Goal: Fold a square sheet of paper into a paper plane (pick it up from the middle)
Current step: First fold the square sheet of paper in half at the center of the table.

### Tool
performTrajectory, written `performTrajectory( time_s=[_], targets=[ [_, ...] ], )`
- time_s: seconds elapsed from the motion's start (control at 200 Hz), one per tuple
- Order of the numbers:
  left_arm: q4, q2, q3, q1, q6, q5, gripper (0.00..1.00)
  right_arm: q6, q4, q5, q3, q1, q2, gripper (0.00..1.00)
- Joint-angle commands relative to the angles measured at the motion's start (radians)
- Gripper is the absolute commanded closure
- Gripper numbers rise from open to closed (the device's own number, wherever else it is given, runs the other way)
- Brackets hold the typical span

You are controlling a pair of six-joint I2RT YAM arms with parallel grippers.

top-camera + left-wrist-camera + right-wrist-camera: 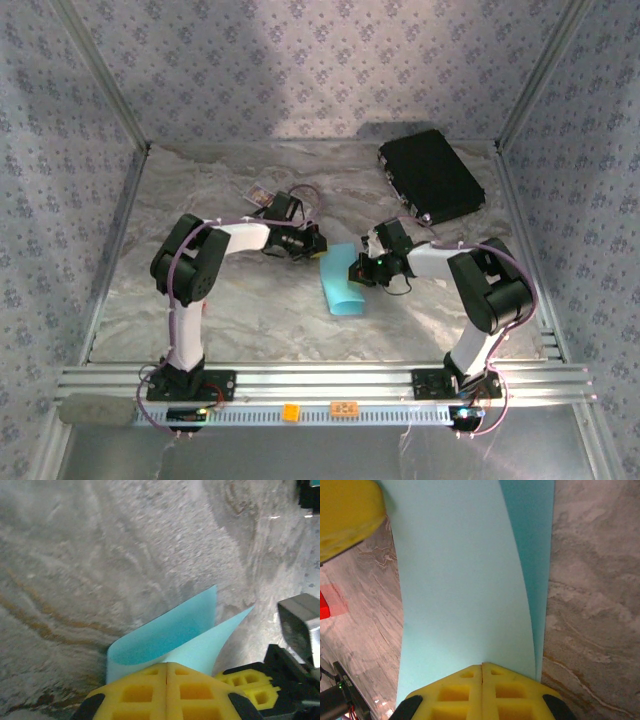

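The square sheet of paper (342,285), light blue, is bent over on itself into a loose loop in the middle of the table, between my two grippers. My left gripper (320,245) sits at its upper left corner; in the left wrist view its yellow fingers (150,690) are pressed together with the curled paper (170,635) rising from their tips. My right gripper (357,270) is at the sheet's right edge, its jaws (482,667) shut on the edge of the paper (465,580). No pointed paper plane shape shows.
A black rectangular case (432,176) lies at the back right. A small white-edged card (258,195) lies behind the left arm. The aluminium rail (320,385) with orange tags (344,408) runs along the near edge. Patterned walls close three sides.
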Motion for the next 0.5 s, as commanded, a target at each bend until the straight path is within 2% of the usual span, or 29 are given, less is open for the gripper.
performTrajectory(
  time_s=[0.0, 0.495],
  targets=[
    [-0.003, 0.026, 0.042, 0.004, 0.014, 0.034, 0.95, 0.001, -0.141, 0.145, -0.055, -0.008, 0.044, 1.0],
    [-0.031, 0.099, 0.079, 0.041, 0.041, -0.04, 0.95, -0.001, -0.14, 0.143, -0.056, -0.008, 0.051, 1.0]
  ],
)
